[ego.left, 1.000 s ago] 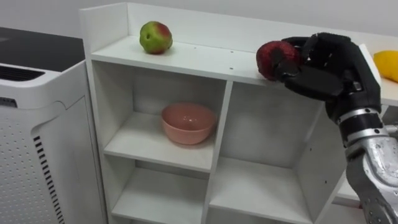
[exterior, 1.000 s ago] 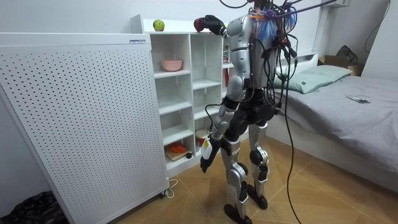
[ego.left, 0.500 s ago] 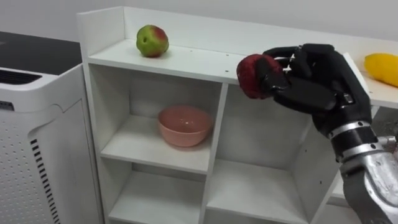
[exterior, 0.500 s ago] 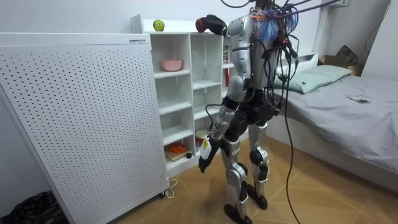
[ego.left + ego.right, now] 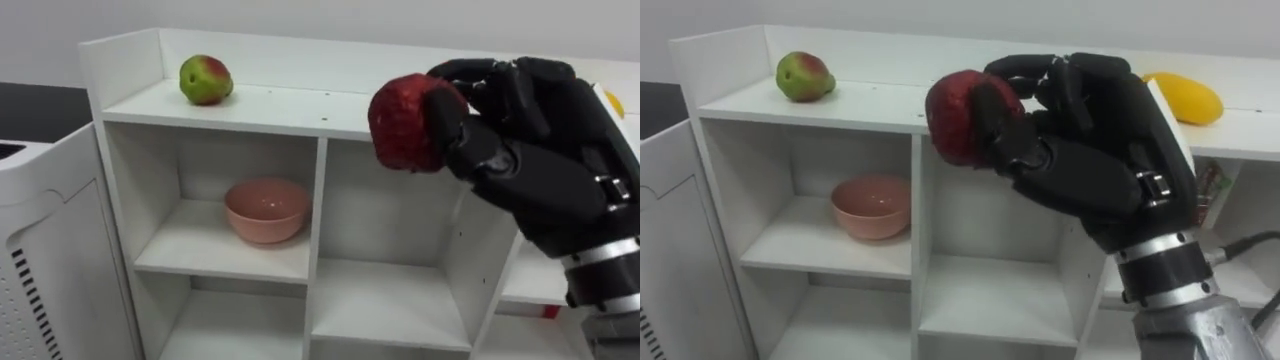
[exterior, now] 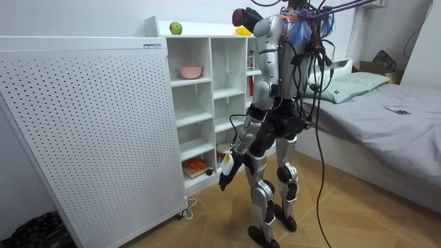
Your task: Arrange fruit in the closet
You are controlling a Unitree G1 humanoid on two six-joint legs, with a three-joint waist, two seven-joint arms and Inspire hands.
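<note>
A dark red fruit (image 5: 408, 122) is held up in front of the white closet's top board (image 5: 290, 100), with my right hand (image 5: 530, 150) shut on it from the right. It hangs in the air to the right of the middle divider, clear of the board. A green-and-red apple (image 5: 205, 80) rests on the top board at the far left. At the board's right end lies a yellow mango (image 5: 1182, 97). In the room view my left hand (image 6: 226, 180) hangs low by my side.
A pink bowl (image 5: 265, 208) stands in the upper left compartment; the compartment to its right is bare. A white perforated panel (image 6: 89, 124) adjoins the closet on my left. A bed (image 6: 386, 117) lies behind me, and I stand close to the closet.
My right hand has lifted the red fruit up and back from the top board's edge, towards my head. The view has shifted a little to the right.
</note>
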